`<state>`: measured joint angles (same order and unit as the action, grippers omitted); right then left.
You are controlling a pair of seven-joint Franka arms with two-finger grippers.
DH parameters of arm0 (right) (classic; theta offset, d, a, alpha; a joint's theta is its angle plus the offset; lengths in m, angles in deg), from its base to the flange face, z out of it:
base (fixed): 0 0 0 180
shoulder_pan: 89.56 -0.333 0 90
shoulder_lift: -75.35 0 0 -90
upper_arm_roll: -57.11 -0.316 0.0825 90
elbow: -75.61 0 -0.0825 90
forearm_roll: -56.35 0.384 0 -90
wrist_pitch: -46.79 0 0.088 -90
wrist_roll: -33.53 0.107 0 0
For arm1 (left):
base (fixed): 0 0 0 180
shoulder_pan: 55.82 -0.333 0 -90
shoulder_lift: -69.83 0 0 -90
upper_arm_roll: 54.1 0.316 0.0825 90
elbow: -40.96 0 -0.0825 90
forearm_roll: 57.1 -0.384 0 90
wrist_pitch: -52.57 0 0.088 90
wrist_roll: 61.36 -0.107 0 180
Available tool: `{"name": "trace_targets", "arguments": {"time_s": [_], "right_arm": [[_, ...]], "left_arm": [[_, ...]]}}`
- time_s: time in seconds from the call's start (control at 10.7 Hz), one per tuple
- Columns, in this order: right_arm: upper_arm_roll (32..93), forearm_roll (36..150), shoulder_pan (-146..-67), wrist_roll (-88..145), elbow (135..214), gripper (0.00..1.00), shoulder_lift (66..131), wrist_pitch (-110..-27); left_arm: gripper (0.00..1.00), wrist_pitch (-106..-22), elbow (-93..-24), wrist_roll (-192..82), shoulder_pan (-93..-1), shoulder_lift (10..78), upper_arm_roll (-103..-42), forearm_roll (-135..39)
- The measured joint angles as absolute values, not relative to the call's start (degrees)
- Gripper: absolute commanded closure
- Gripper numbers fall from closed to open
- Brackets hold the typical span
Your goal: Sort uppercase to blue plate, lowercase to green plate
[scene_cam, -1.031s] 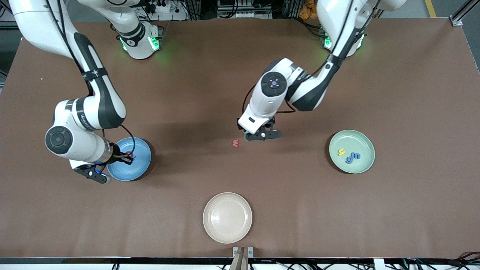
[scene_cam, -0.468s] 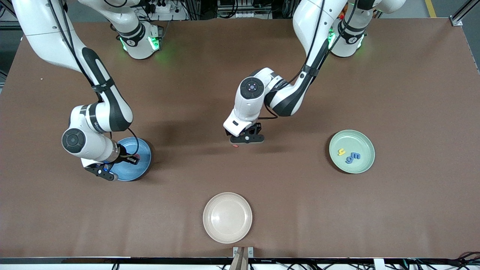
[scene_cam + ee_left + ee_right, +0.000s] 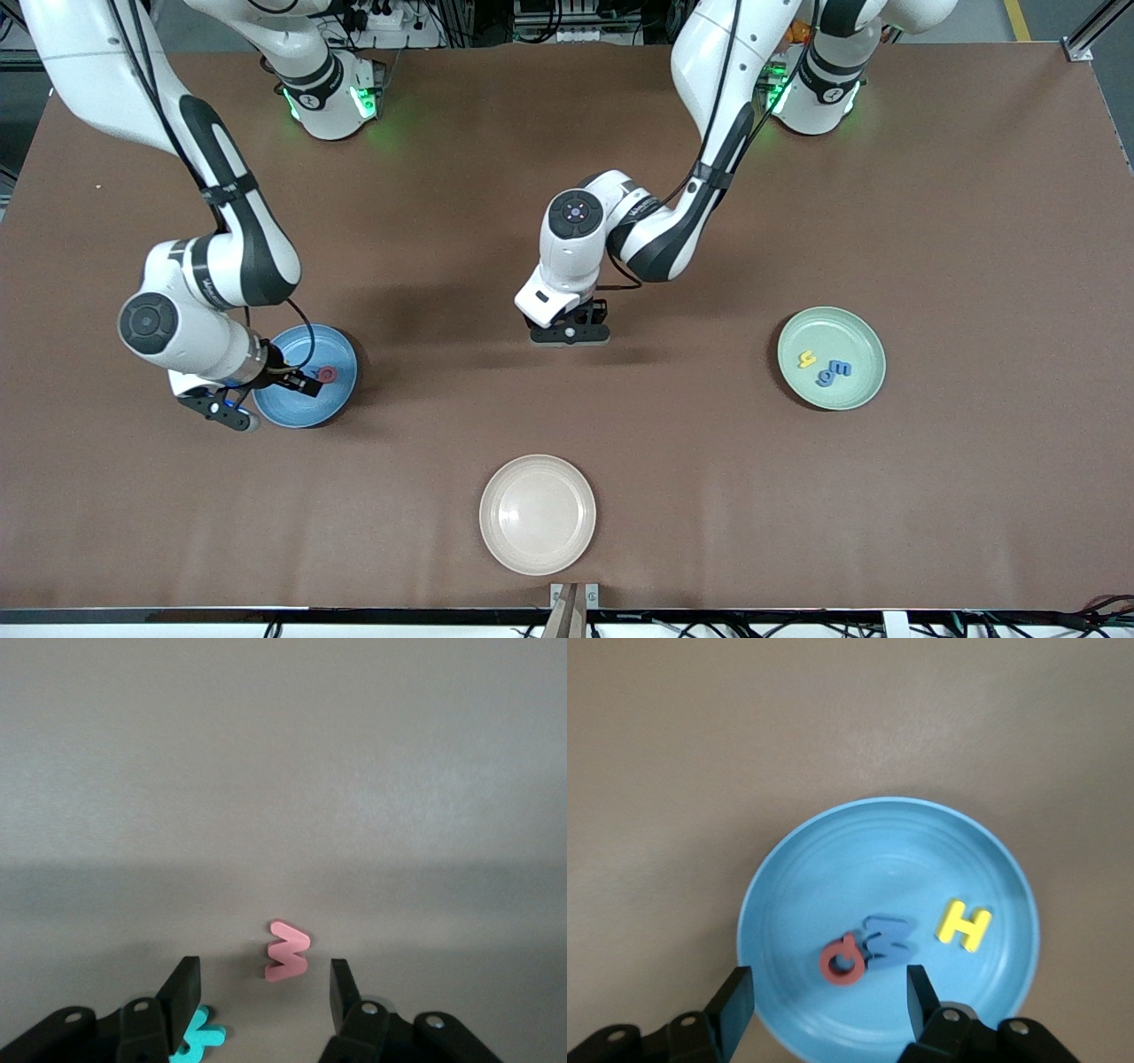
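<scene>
You have 3 plates on the table: the blue plate (image 3: 306,376) toward the right arm's end, the green plate (image 3: 831,358) toward the left arm's end, and a cream plate (image 3: 537,514) nearest the front camera, between them.

The green plate carries 3 lowercase letters: 1 yellow h (image 3: 807,360), a blue m (image 3: 841,368) and a blue g (image 3: 825,378).

The right wrist view gives you 3 uppercase letters in the blue plate: red Q (image 3: 842,959), blue W/M (image 3: 888,941) touching it, and yellow H (image 3: 963,925) apart. From the front you see only the Q.

The right gripper (image 3: 827,997) hangs over the blue plate, released and holding nothing.

The left gripper (image 3: 263,990) is low over mid-table, jaws spread, the red w (image 3: 287,950) between them on the table. Only its wrist view shows that letter, plus the teal R (image 3: 198,1040) beside one finger.
</scene>
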<state>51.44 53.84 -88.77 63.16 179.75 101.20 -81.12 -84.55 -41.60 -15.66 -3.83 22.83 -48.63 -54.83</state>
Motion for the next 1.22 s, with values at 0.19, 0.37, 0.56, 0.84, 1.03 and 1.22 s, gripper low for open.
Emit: {"name": "trace_targets", "arguments": {"time_s": [0.19, 0.37, 0.56, 0.84, 1.03, 1.22], "right_arm": [[51.0, 53.9, -88.8, 63.1, 178.7, 0.24, 96.5, -76.4], [49.9, 54.4, -88.8, 63.1, 178.7, 0.26, 92.3, -73.7], [49.4, 56.7, -88.8, 63.1, 178.5, 0.28, 89.7, -72.0], [49.2, 57.6, -89.1, 63.1, 177.1, 0.40, 88.6, -70.4], [48.6, 57.6, -89.6, 63.1, 175.8, 0.50, 88.3, -69.4], [48.4, 57.6, -90.0, 63.1, 174.7, 0.50, 86.6, -67.5]], "left_arm": [[0.32, -86.1, -41.4, -18.3, -3.1, 21.5, -48.6, -56.0], [0.34, -87.0, -41.3, -22.7, -2.7, 20.8, -48.6, -56.1], [0.37, -87.0, -41.3, -27.1, -2.7, 20.4, -48.5, -56.1], [0.43, -88.6, -41.3, -28.7, -2.7, 19.5, -48.3, -56.1], [0.48, -89.7, -41.2, -28.7, -2.7, 18.8, -47.7, -56.1], [0.51, -90.2, -40.9, -28.7, -2.7, 18.2, -47.5, -56.1]]}}
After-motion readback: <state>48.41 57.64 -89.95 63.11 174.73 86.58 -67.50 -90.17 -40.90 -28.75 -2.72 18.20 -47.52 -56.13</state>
